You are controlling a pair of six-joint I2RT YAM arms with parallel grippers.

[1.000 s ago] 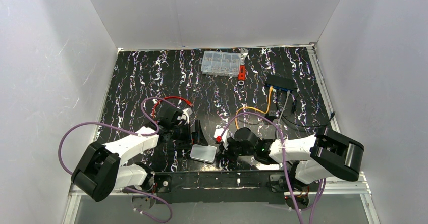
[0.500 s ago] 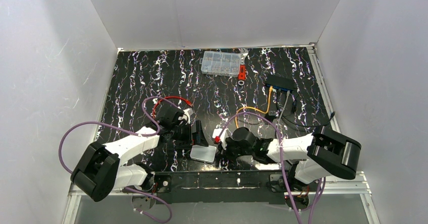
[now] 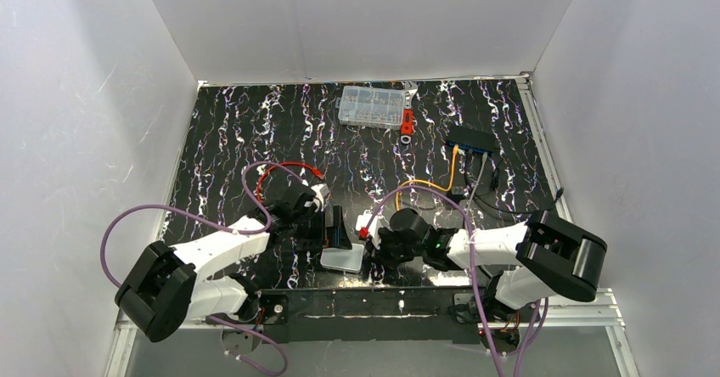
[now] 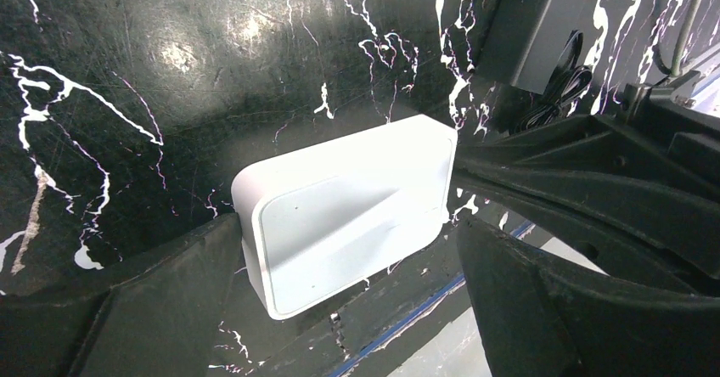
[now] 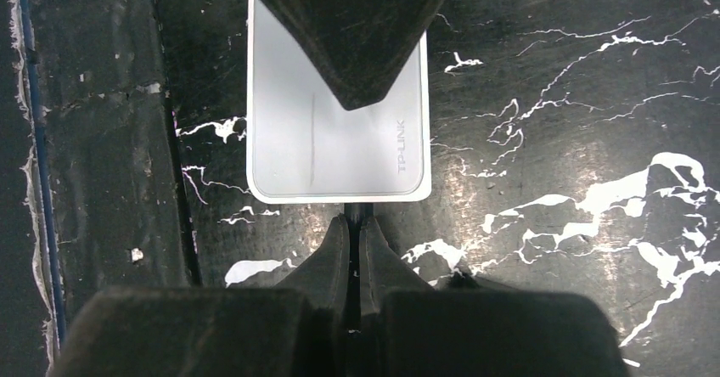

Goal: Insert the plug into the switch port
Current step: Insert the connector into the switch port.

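Observation:
The black switch (image 3: 472,139) with its blue-edged port face lies at the back right. A thin orange cable (image 3: 424,186) runs from that face in a loop towards my right wrist. Its clear plug is too small to make out. My left gripper (image 3: 327,234) is open, its fingers either side of the white-grey box (image 4: 344,211), also seen in the top view (image 3: 342,260). My right gripper (image 5: 352,224) is shut at the box's (image 5: 340,139) near edge, with a small dark piece between its tips.
A clear parts box (image 3: 371,107) and a red tool (image 3: 407,122) lie at the back. A red wire (image 3: 284,169) loops by the left arm, its end by the left gripper. Grey and black cables (image 3: 477,173) trail from the switch. White walls enclose the table.
My left gripper has shifted a little right, closer over the white-grey box. My right gripper has moved slightly left towards it. The switch and orange cable have not moved.

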